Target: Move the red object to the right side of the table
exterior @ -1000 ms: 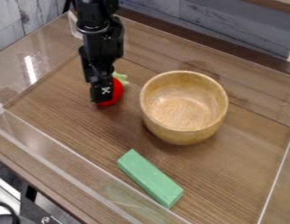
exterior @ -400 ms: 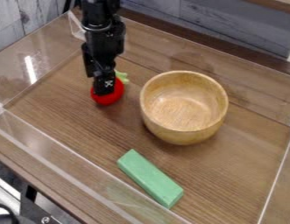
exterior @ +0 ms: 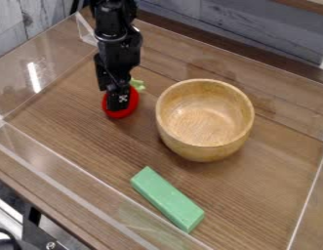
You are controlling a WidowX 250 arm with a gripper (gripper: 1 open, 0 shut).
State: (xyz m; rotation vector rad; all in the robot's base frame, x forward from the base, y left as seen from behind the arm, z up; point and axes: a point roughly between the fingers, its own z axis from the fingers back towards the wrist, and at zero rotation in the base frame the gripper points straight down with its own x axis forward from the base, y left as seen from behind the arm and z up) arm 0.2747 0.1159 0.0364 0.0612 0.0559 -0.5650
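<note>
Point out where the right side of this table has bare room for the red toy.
Bare wood-grain table shows between the round wooden bowl and the right clear wall, and behind the bowl toward the back edge. Front right, beyond the green rectangular block, is also free. It is crowded at left, where the open gripper stands over the small red strawberry-like toy.

High oblique view over table [exterior: 72, 146]

The gripper [exterior: 119, 98] has come lower over the red object [exterior: 119, 108] and shifted slightly right in the picture. A second ago more of the toy showed below and beside the fingers; now the black fingers cover most of its top, leaving its lower red edge and a green leaf on the right.
</note>
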